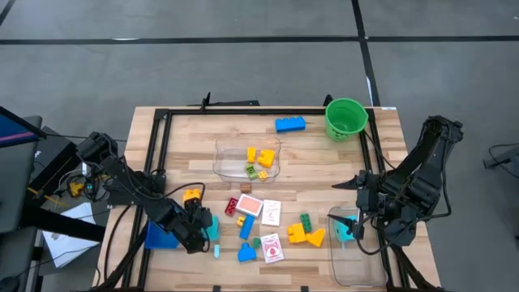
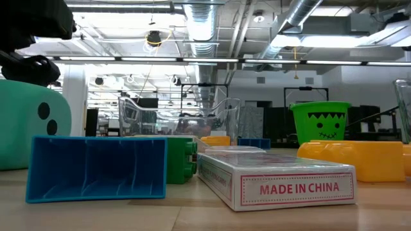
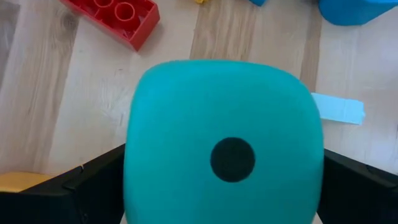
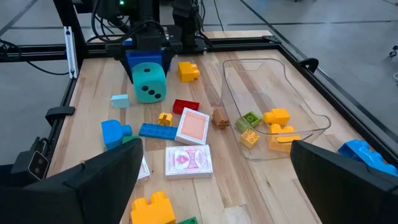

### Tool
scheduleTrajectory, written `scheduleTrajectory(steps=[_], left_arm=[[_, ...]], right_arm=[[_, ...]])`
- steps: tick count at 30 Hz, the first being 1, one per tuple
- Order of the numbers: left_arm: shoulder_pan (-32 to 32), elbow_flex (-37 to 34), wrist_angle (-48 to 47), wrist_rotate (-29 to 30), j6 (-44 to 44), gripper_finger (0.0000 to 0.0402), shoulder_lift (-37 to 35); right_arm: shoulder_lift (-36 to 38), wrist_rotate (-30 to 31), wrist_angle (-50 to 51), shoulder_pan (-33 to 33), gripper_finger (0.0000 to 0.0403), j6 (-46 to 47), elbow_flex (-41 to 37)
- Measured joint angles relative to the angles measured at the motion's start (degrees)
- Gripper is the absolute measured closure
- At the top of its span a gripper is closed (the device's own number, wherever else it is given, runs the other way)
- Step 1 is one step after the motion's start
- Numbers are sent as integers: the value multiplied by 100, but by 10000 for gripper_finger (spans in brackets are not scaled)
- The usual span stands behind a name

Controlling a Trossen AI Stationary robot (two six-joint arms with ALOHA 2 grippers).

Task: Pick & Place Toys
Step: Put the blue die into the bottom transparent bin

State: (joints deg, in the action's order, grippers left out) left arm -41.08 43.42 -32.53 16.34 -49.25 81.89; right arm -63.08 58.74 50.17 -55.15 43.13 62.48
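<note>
On the left side of the wooden counter (image 1: pixel 203 146) we see the left gripper (image 1: pixel 203 229) down low with its fingers spread wide on either side of a teal die (image 3: pixel 224 143); the die sits between them on the wood, and we cannot tell whether the pads actually touch it. A red brick (image 3: pixel 115 18) lies just beyond the die, and an orange brick (image 1: pixel 191 195) sits near the arm. The right gripper (image 1: pixel 350 227) hangs at the right side, its fingers wide apart with nothing between them, above a clear tub (image 1: pixel 357 258), with a second teal die (image 1: pixel 344 230) showing under it. The other toys lie scattered in the middle: picture cards (image 1: pixel 261 209), a blue brick (image 1: pixel 246 253), a green brick (image 1: pixel 306 221) and a yellow brick (image 1: pixel 306 236). A second clear tub (image 1: pixel 220 158) further back holds a few yellow and green bricks (image 1: pixel 258 161). A long blue brick (image 1: pixel 289 124) lies near the far edge beside a green bucket (image 1: pixel 346 118). A blue tray (image 1: pixel 154 237) shows under the left arm.
</note>
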Motion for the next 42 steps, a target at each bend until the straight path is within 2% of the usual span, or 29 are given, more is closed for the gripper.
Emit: scheduleTrajectory(steps=[5,11,15,20,25,29,34,39,42], left_arm=[[11,-13,11,-4,-64,4,0],[28,-13,39,80,-79,45,0],[118,-15,50,188,-95,46,-7],[352,-26,57,673,-99,46,-320],[490,-26,368,1639,-64,46,-993],[551,-24,1090,2239,182,46,-1465],[724,-19,2534,2826,921,46,-1626],[1275,-13,4268,2847,2180,46,-1542],[1723,-13,5374,2391,2955,46,-1462]], right_arm=[[1,-8,14,105,3,-2,0],[1,-17,59,170,3,-7,0],[1,-17,89,165,3,-216,0],[1,-19,84,187,3,-623,0],[1,-17,123,408,3,-1020,0],[-4,94,160,637,3,-1341,0],[-233,725,80,882,3,-2130,-7],[-716,1499,-535,1106,3,-3351,-7],[-1021,1764,-1027,1220,3,-3935,-4]])
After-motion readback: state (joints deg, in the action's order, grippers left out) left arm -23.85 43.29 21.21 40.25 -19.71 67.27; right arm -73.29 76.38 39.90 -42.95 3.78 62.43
